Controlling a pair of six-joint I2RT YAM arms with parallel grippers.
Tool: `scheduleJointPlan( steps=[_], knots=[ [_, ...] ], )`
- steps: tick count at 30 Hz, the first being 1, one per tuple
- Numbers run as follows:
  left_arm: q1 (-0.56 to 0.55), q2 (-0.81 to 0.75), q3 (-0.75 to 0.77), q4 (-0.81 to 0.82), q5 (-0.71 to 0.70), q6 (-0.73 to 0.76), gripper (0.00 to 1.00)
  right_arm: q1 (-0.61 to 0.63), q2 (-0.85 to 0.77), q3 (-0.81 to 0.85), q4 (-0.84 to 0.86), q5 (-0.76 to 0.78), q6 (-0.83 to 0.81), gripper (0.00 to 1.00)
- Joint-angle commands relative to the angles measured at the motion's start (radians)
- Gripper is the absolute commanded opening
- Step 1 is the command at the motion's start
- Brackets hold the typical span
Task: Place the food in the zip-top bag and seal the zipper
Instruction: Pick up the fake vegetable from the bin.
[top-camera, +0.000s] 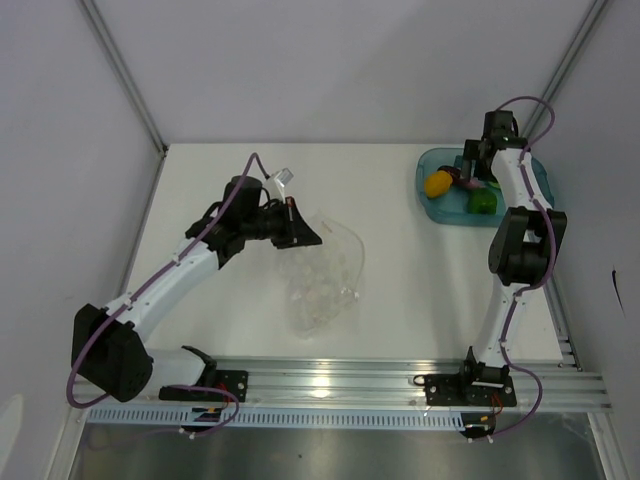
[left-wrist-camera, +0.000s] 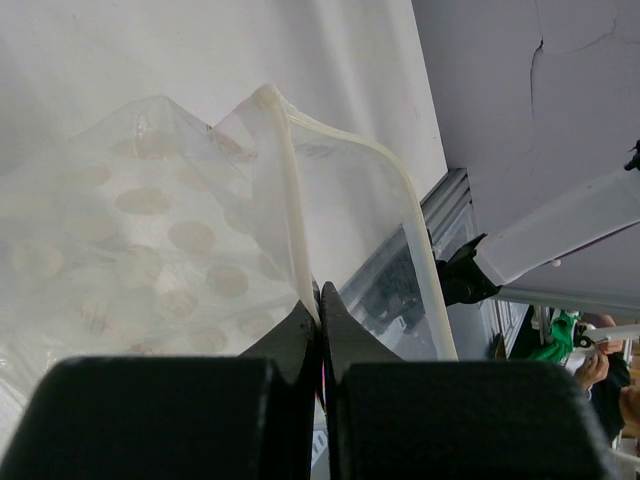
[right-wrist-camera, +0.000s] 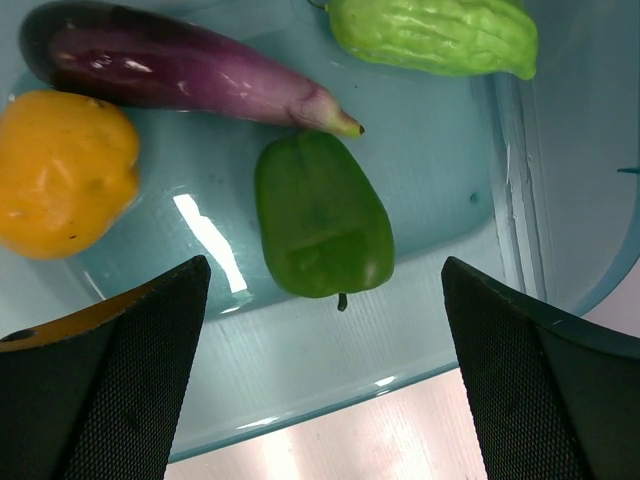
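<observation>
Walls (top-camera: 300, 60) of pale grey panel close in the back and both sides of the cell, with metal struts (top-camera: 125, 75) slanting up at the rear corners. Below them the white counter (top-camera: 400, 300) runs matte and plain to a silver rail (top-camera: 350, 385) at its near edge, where both arm bases are bolted.

The left arm (top-camera: 170, 280) reaches toward the counter's middle. The right arm (top-camera: 520, 240) stands folded upward at the far right corner.

A teal translucent tray (top-camera: 430, 205) sits in that corner under the right pincer (right-wrist-camera: 325, 265), whose jaws are spread wide and grip nothing as it hangs just above the food. The zip-top bag (top-camera: 325, 275), clear and crinkly, lies near the counter's centre, well apart from the tray, its upper edge raised toward the left pincer (left-wrist-camera: 321, 300).

All four food pieces rest inside the tray. The eggplant (right-wrist-camera: 180, 65) lies along the far side, its tip close to the dark-green pepper (right-wrist-camera: 320, 220), which lies directly between the open fingers. The orange-yellow fruit (right-wrist-camera: 60, 175) sits just beside the eggplant on the left of the right wrist view, and the light-green piece (right-wrist-camera: 430, 35) lies at the top right.

The left pincer's jaws are pressed together on one strip of the zipper (left-wrist-camera: 290, 200). The other strip curves away to the right, so the bag's mouth gapes.
</observation>
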Motion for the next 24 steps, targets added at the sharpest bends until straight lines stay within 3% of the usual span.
scheduleJointPlan(
  steps=[1, 16, 21, 24],
  knots=[
    [0.004, 0.002, 0.016, 0.029, 0.033, 0.022, 0.0, -0.017, 0.018, -0.006, 0.018, 0.001, -0.013, 0.99],
    [0.004, 0.014, 0.037, -0.006, 0.027, 0.039, 0.01, -0.02, 0.105, -0.066, 0.043, -0.061, 0.004, 0.98],
    [0.004, 0.02, 0.037, -0.013, 0.021, 0.04, 0.01, -0.023, 0.107, -0.069, 0.04, -0.022, 0.007, 0.86],
    [0.004, 0.025, 0.043, -0.02, 0.015, 0.045, 0.01, -0.024, 0.105, -0.072, 0.049, -0.045, 0.032, 0.7]
  ],
)
